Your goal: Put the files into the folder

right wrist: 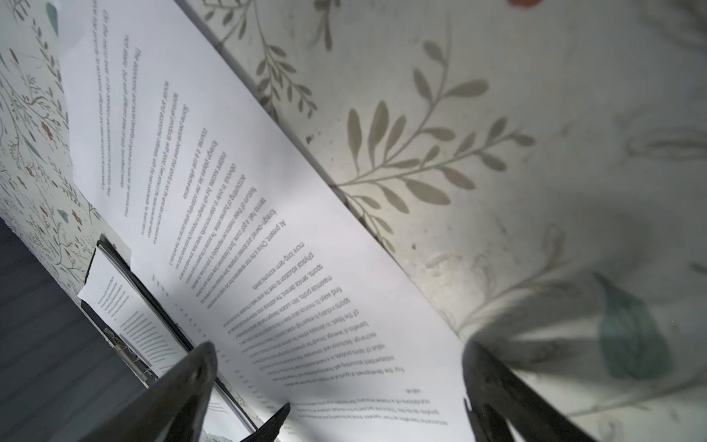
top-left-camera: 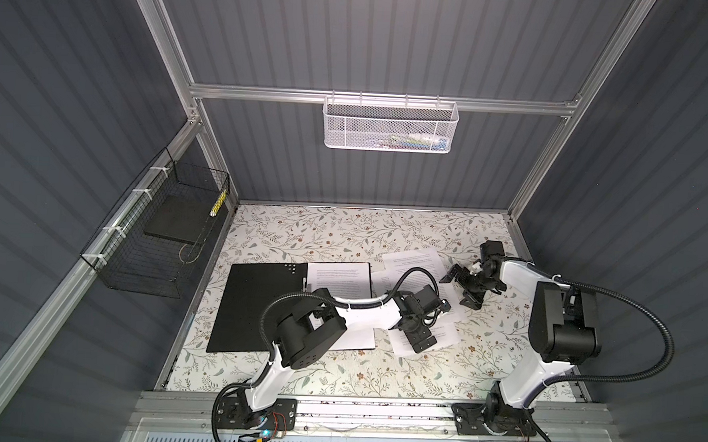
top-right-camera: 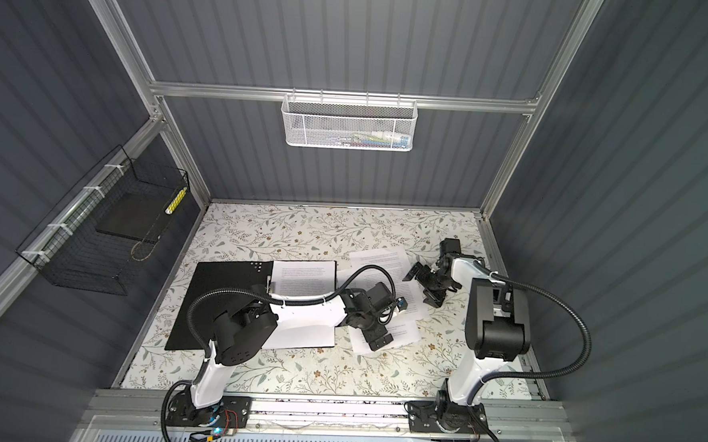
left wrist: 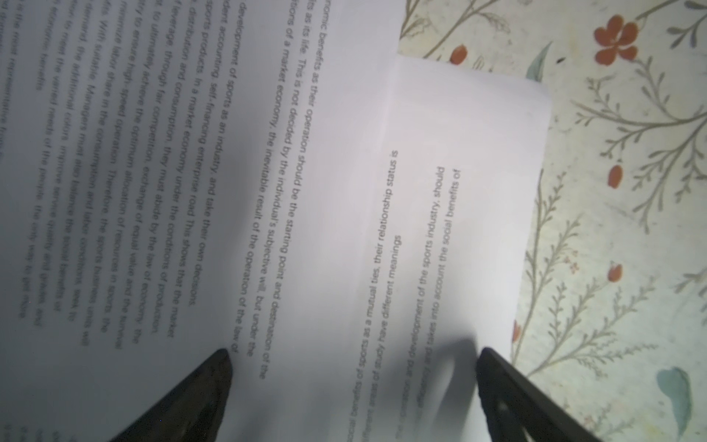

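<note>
Several of the files lie fanned and overlapping on the floral table, just to the right of the folder, which is open and flat with a printed sheet on its right half. The left gripper hangs low over the overlapping pages with its jaws wide apart, holding nothing. The right gripper is the same, gaping across the edge of the farther sheet. From where I stand the worry is the paper itself: it is flat, thin and layered, so a pinch may slide off, crumple a corner, or drag two pages when one was meant. The grippers are near each other and could knock together, and the left arm reaches across the folder, where a carried sheet might snag.
</note>
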`<control>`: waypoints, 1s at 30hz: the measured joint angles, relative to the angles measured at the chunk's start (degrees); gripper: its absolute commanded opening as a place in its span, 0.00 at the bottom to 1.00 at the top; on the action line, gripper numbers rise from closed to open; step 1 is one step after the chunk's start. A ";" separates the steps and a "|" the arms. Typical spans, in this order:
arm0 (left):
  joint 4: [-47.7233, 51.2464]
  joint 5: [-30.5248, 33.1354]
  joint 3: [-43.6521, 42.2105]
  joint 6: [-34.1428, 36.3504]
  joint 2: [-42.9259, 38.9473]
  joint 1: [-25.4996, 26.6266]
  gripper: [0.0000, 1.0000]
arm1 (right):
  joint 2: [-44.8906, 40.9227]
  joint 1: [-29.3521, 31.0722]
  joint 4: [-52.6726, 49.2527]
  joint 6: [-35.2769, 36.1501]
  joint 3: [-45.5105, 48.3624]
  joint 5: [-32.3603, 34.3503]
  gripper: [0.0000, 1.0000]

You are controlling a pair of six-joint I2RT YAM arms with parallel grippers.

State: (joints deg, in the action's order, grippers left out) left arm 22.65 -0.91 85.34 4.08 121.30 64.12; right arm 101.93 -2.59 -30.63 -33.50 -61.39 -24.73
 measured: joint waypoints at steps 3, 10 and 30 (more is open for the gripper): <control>0.00 -0.15 0.00 0.00 -0.02 -0.04 1.00 | -0.59 -0.37 0.92 -0.61 0.81 0.11 0.99; 0.00 -0.24 0.00 0.00 -0.02 -0.09 1.00 | -1.18 -1.77 1.79 -1.05 1.60 1.01 0.99; 2.21 -1.81 1.51 0.11 0.33 -0.20 1.00 | 0.94 1.09 -2.38 1.49 -1.38 0.90 0.99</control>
State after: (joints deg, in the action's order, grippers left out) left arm 24.86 -2.72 86.85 4.19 121.62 63.92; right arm 102.87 -1.50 -33.01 -32.01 -62.76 -23.83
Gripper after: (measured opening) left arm 0.997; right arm 0.990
